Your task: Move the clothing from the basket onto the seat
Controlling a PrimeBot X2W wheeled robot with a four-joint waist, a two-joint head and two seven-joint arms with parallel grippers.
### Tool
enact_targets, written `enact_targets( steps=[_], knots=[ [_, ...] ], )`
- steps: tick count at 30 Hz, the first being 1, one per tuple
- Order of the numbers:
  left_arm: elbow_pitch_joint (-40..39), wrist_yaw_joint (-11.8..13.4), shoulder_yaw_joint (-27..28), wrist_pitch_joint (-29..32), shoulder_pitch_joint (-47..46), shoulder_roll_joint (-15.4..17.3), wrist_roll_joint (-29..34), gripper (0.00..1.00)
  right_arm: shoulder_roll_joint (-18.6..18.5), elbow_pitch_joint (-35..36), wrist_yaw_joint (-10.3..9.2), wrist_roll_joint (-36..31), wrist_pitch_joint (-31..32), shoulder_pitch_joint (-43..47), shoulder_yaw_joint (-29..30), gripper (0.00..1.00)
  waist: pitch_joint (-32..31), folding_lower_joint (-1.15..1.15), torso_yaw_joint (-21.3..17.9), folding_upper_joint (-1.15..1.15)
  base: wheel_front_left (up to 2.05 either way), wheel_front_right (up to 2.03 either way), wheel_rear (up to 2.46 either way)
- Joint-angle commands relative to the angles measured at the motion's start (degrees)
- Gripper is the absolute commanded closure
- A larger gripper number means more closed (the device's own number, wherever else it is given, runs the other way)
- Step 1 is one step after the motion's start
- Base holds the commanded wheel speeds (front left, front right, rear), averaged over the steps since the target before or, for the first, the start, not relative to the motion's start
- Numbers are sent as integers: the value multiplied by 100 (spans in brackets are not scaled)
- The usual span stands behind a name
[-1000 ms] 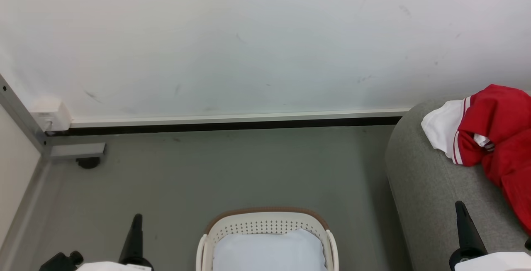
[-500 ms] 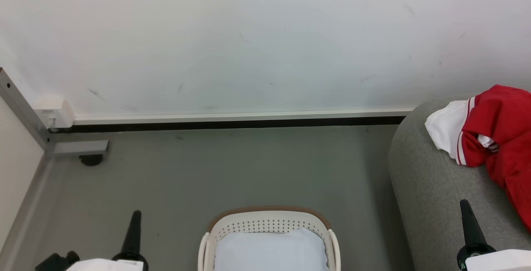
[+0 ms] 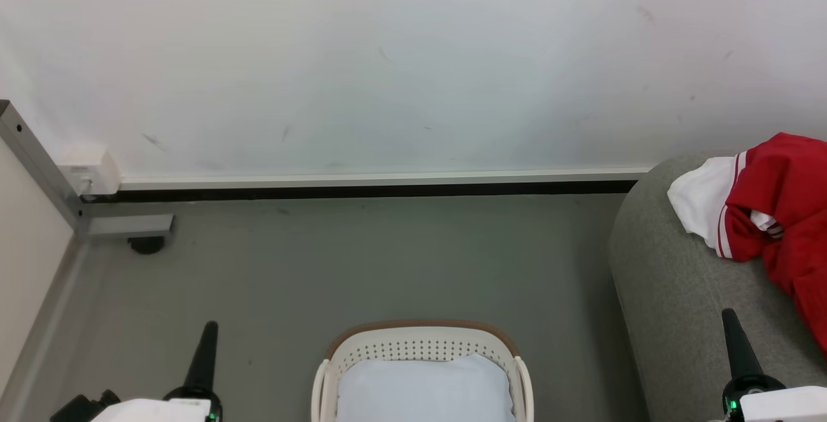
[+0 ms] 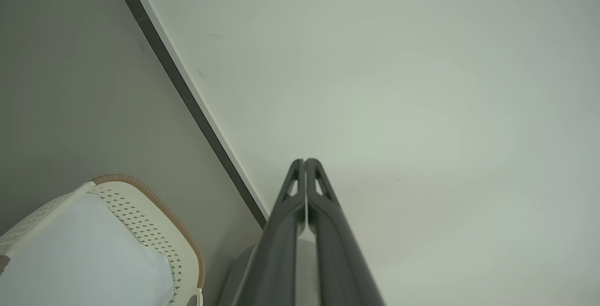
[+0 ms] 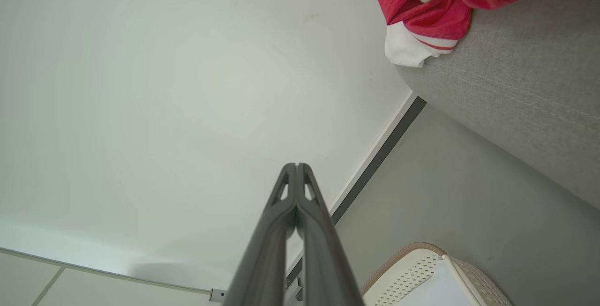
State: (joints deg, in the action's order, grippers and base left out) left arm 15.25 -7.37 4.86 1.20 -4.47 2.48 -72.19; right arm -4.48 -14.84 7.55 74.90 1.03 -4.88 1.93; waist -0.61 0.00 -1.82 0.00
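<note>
The red and white clothing (image 3: 778, 205) lies heaped on the grey seat (image 3: 672, 293) at the right; its white-trimmed sleeve (image 5: 417, 29) lies short of the seat's rounded edge (image 5: 515, 85). The cream basket (image 3: 420, 348) with a brown rim stands on the floor at bottom centre, holding a pale blue-white cloth (image 3: 423, 393). My left gripper (image 3: 209, 328) is shut and empty, left of the basket (image 4: 154, 231). My right gripper (image 3: 730, 315) is shut and empty over the seat's front. The left gripper (image 4: 305, 161) and the right gripper (image 5: 297, 166) both point at the wall with fingers pressed together.
A white wall (image 3: 387, 66) with a dark skirting strip (image 3: 362, 190) runs across the back. A grey metal frame with a caster (image 3: 145, 244) and a white box (image 3: 87, 173) stand in the left corner. Grey floor (image 3: 362, 267) lies between basket and wall.
The whole head view has drifted slightly left and down as the camera moved. Both grippers stay shut. The clothing and basket lie as before.
</note>
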Motion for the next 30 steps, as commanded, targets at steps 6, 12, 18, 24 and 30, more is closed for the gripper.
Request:
enact_targets(
  steps=[6,12,18,24,30],
  knots=[
    [-66,-15,53,111,-116,54,-401,100,14,69,-8,352,101,-126,106,100,11,0,26,0,0,0,0],
    [-79,-16,77,188,-137,56,-697,100,37,74,-8,612,180,-131,165,100,21,0,50,0,0,0,0],
    [-88,-17,99,262,-147,57,-961,100,59,80,-9,838,250,-138,224,100,32,0,73,0,0,0,0],
    [-99,-18,121,335,-159,59,-1211,100,80,86,-10,1064,323,-137,284,100,42,0,97,0,0,0,0],
    [-108,-19,140,393,-172,60,-1464,100,101,90,-10,1292,395,-140,336,100,52,0,120,0,0,0,0]
  ],
)
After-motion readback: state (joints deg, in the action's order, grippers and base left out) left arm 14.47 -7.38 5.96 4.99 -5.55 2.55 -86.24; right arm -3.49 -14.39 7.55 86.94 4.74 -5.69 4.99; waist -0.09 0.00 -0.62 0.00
